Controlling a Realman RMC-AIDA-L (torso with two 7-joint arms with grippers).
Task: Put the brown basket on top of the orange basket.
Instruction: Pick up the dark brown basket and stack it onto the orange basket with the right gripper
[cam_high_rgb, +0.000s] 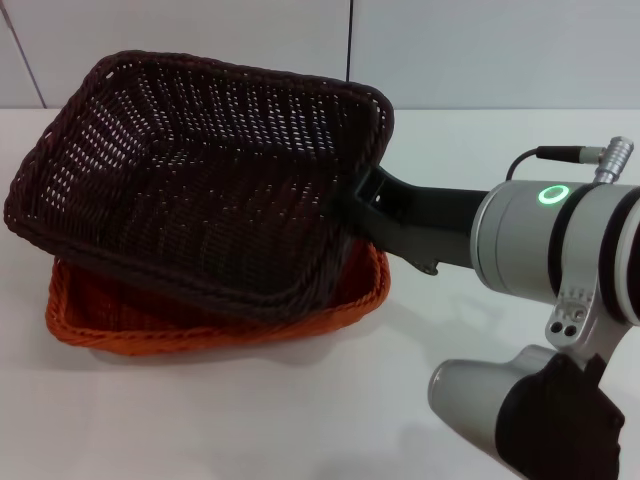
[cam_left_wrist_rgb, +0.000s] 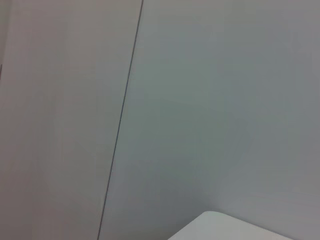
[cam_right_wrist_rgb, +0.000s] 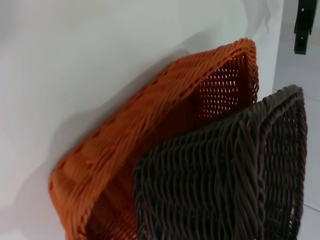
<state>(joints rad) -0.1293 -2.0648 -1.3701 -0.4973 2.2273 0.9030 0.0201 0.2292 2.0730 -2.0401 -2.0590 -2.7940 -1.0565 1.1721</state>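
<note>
Brown basket: we judge it light, stiff; take it at the braided rim.
Right hand: pinching that rim.
Orange basket: underneath.

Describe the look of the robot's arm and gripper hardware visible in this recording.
The head view shows only the right arm: silver-grey cylindrical segments with black bands, a glowing green ring light, and a thin black cable into a metal connector. A black fabric cover wraps a lower joint. The right gripper is matte black and angular. The left arm is not visible.
</note>
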